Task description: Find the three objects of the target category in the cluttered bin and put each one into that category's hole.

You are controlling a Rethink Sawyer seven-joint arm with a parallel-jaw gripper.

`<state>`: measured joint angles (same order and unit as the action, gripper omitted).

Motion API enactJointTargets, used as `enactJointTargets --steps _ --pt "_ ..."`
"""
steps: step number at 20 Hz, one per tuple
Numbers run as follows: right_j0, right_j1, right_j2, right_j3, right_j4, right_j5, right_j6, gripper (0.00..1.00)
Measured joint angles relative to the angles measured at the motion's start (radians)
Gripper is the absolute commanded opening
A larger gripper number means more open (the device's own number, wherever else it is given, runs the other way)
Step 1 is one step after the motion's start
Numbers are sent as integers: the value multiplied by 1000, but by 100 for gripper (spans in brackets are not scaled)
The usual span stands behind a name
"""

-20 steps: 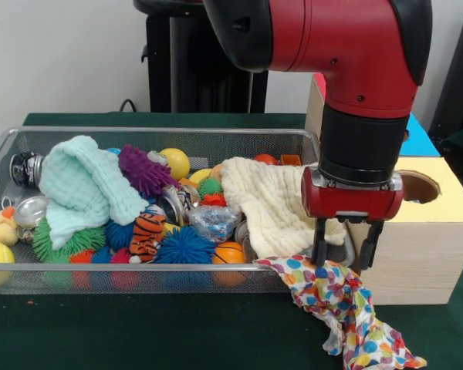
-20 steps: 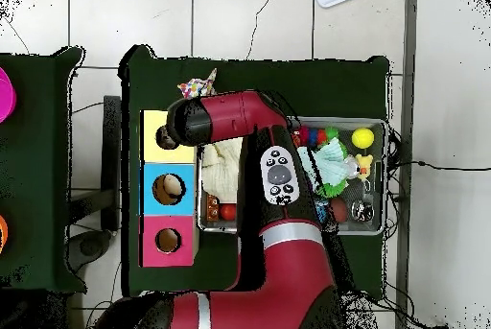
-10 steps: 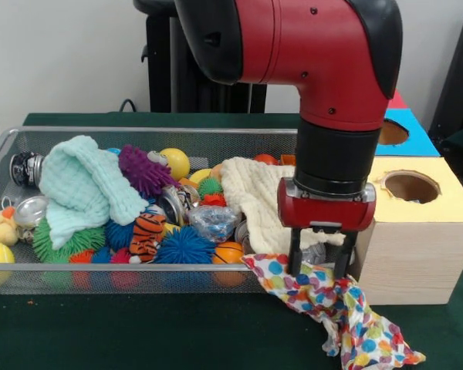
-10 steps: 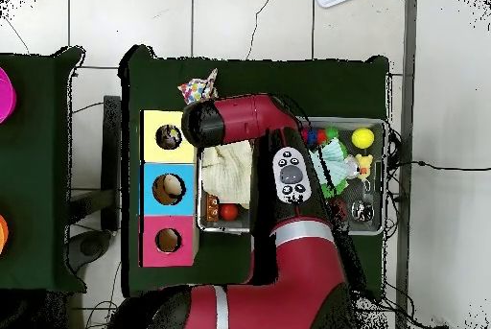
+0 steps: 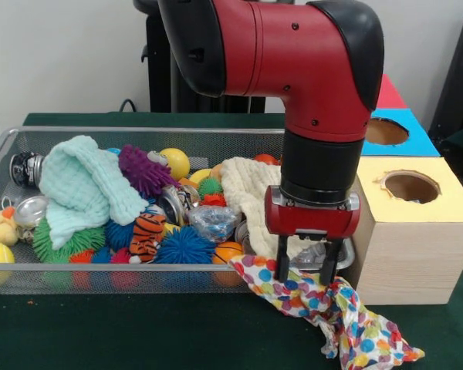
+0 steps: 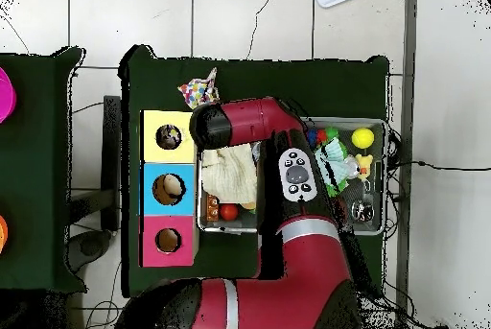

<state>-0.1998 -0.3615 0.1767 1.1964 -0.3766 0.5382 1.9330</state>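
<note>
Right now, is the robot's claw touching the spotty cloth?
Touching. In the front view the claw has its two fingers set apart, with their tips pressed into the polka-dot cloth where it hangs over the basket's front rim.

Claw [image 5: 304, 271] downward, fingers [image 5: 282, 264] apart.

A robotics lab: a green-covered table [image 5: 139, 331] on a white tiled floor [image 6: 249, 23] with cables trailing at the frame's right, a plain white wall [image 5: 62, 54] upper left, black equipment stands at the left edge
</note>
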Motion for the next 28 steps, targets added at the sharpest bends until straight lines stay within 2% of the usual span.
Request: enactJointTargets --steps 16,28 --pt "-1 15 0 0 0 -36 0 100" --pt "-12 68 8 1 0 -172 0 100"
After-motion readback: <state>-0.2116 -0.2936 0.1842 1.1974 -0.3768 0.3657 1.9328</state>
